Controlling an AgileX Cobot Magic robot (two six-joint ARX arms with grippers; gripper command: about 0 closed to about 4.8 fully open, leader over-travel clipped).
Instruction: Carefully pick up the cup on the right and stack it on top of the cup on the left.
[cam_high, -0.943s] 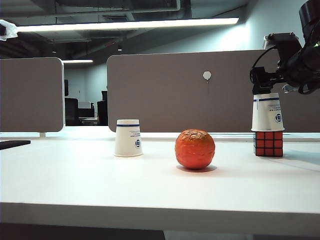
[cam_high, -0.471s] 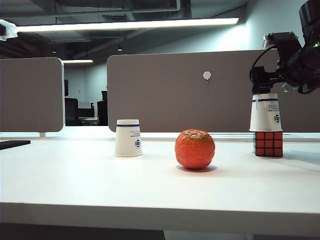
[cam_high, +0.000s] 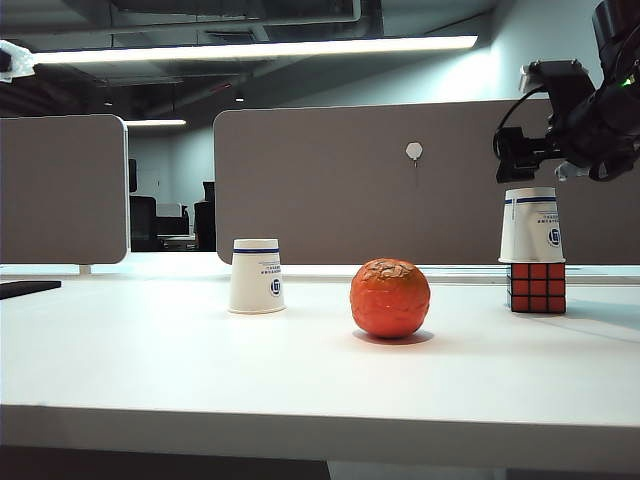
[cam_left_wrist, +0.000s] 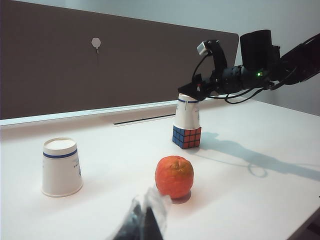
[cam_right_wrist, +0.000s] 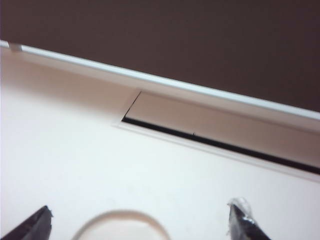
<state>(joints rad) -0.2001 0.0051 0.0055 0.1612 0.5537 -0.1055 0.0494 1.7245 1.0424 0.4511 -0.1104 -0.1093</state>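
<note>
The cup on the right (cam_high: 531, 225) is a white paper cup with a blue band, standing upside down on a Rubik's cube (cam_high: 537, 287). My right gripper (cam_high: 526, 170) hovers just above its top, open, touching nothing. In the right wrist view the cup's round base (cam_right_wrist: 120, 227) lies between the spread fingertips (cam_right_wrist: 240, 215). The cup on the left (cam_high: 256, 276) stands upside down on the white table, far from that gripper. The left wrist view shows both cups (cam_left_wrist: 61, 167) (cam_left_wrist: 187, 114), with my left gripper (cam_left_wrist: 145, 215) shut, empty and held back near the table's front.
An orange (cam_high: 390, 298) lies on the table between the two cups, but nearer the table's front than either. A grey partition (cam_high: 380, 180) closes off the back edge. A cable slot (cam_right_wrist: 210, 142) runs along the table behind the cube.
The right gripper has risen slightly off the top of the right cup. The cup, which looked shaken at first, now stands still on the cube.
</note>
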